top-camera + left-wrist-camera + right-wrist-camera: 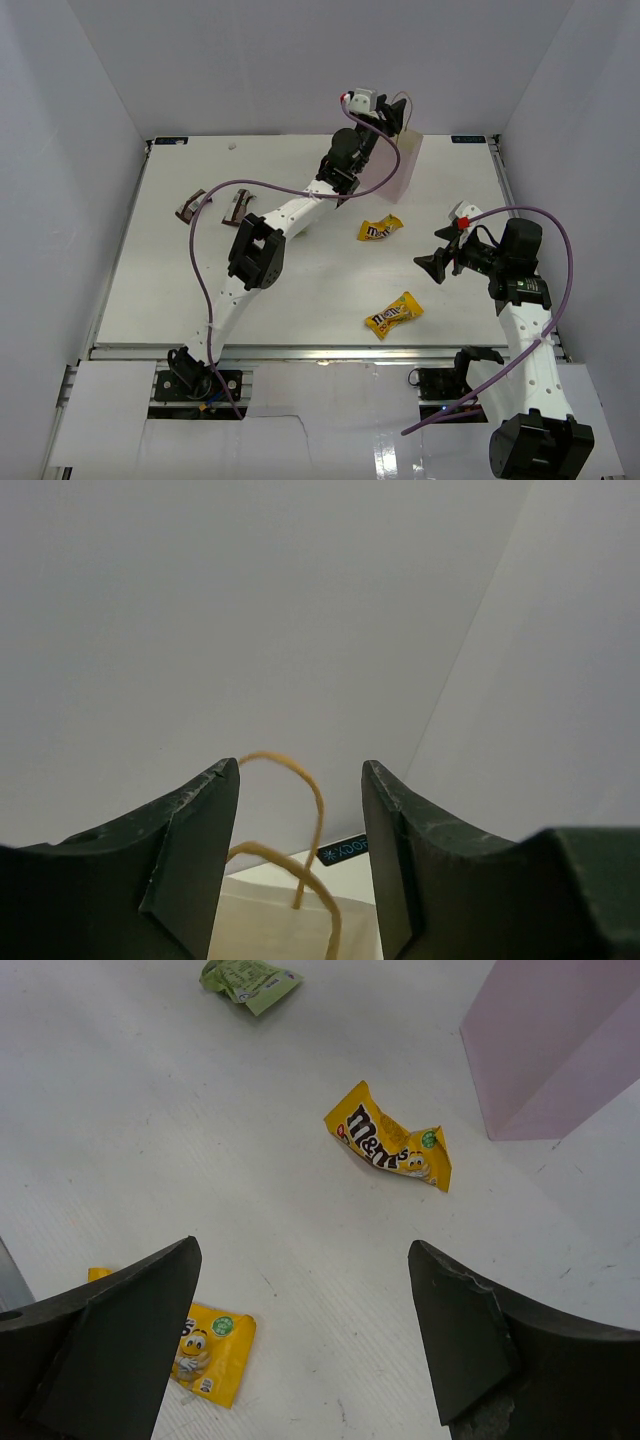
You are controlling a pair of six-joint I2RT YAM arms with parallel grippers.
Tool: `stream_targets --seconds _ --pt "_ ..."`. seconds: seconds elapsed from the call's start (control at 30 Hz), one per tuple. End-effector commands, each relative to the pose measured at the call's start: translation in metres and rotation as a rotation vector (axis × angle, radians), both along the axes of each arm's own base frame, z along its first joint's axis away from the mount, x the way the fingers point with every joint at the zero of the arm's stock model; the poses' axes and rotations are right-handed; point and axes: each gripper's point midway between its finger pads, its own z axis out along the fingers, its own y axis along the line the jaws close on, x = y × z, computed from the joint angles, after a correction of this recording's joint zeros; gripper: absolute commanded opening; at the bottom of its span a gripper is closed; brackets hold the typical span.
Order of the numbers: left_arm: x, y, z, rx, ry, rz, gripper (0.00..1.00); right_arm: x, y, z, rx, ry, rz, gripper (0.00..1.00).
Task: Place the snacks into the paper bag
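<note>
We find L gripper (300,780) over paper bag (408,165) mouth, jaws apart, empty: prob. release posn. R gripper (302,1250) spread wide near M&M's packet (388,1148), prob. ready for next pick.

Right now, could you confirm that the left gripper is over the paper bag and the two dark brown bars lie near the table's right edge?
Not quite: the two dark brown bars lie near the table's left edge, as the top external view shows. The left gripper is indeed over the paper bag.
</note>
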Motion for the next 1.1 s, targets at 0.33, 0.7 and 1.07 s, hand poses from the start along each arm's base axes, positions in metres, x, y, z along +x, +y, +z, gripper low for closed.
stream_targets --seconds 0.33,0.7,1.07 --pt "-0.072 0.038 0.15 -0.003 -0.18 -0.087 0.64 -0.005 0.007 -0.005 0.002 -0.026 0.084 0.9" --pt "-0.257 0.129 0.072 0.185 0.073 -0.444 0.85 -0.092 0.051 -0.078 -0.343 -0.136 0.904 1.0" --pt "-0.318 0.239 -0.126 0.552 0.494 -0.213 0.9 -0.095 0.07 -0.148 -0.826 -0.006 1.064 0.94"
